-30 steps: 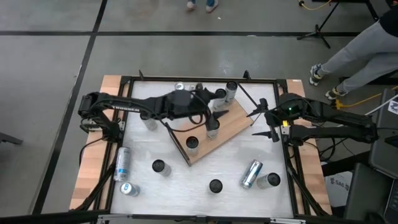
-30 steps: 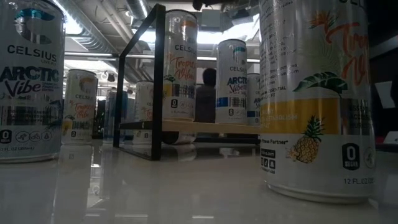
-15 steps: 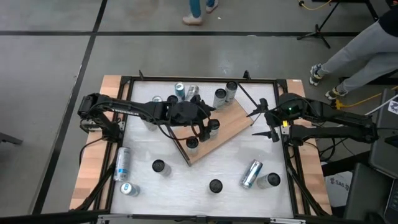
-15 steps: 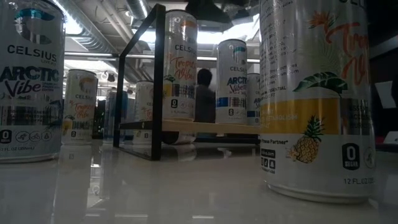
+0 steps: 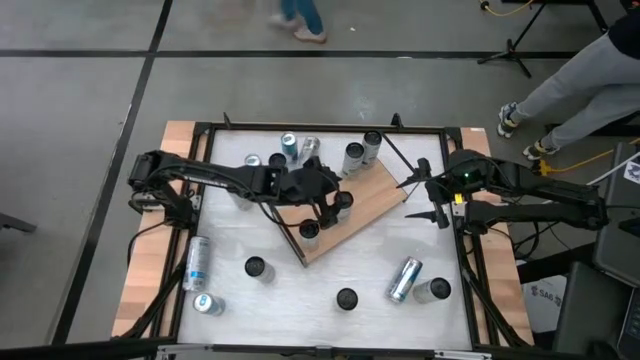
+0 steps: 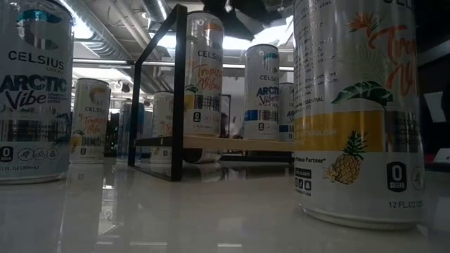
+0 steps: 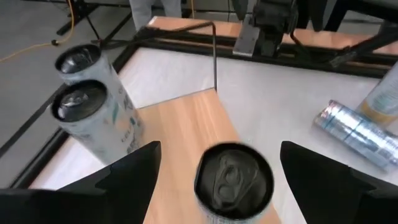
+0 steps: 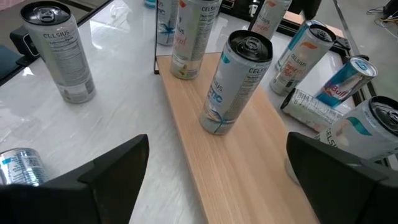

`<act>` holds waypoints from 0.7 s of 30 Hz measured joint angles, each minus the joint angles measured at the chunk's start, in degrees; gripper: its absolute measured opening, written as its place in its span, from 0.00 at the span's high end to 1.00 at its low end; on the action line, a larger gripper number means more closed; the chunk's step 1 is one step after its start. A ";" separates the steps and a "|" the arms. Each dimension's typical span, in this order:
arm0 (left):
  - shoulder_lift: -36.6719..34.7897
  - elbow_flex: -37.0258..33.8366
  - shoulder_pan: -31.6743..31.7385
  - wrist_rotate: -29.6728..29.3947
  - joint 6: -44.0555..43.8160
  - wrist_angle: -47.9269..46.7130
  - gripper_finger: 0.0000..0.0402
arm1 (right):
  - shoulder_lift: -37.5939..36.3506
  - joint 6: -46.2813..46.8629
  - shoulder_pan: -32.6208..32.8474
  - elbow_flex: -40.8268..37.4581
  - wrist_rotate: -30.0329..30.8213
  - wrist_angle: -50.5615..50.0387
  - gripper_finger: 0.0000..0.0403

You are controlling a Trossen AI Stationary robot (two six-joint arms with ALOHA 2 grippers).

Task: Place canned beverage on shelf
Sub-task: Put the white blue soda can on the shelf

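Observation:
The shelf (image 5: 365,205) is a light wood board lying slantwise at the table's middle, with a black frame (image 6: 158,91) at one end. Several cans stand upright on it. One of them, a can with a dark top (image 7: 233,180), stands between the fingers of my left gripper (image 5: 330,205). That gripper is open, and both fingers stand well apart from the can's sides. My right gripper (image 5: 425,197) waits open at the table's right edge and faces another can on the shelf (image 8: 239,81).
Upright cans stand on the white table at the near side (image 5: 254,267) (image 5: 346,298) (image 5: 435,290). Three cans lie on their sides (image 5: 196,262) (image 5: 404,279). More cans cluster at the far edge (image 5: 290,145). A person's legs (image 5: 580,85) show beyond the right side.
My left gripper has sunk toward the shelf and tipped its fingers further down, drawing back a little toward the table's left. It now stands around the dark-topped can. The cans have kept their places.

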 joint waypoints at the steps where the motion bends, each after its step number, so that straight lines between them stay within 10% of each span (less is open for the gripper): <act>1: 0.72 0.01 0.00 0.03 0.01 0.73 0.20 | 0.00 0.00 0.00 0.00 0.00 0.00 0.08; 21: 6.25 0.02 0.15 0.42 0.02 0.87 0.20 | 0.11 -0.01 0.00 0.00 0.00 -0.55 0.08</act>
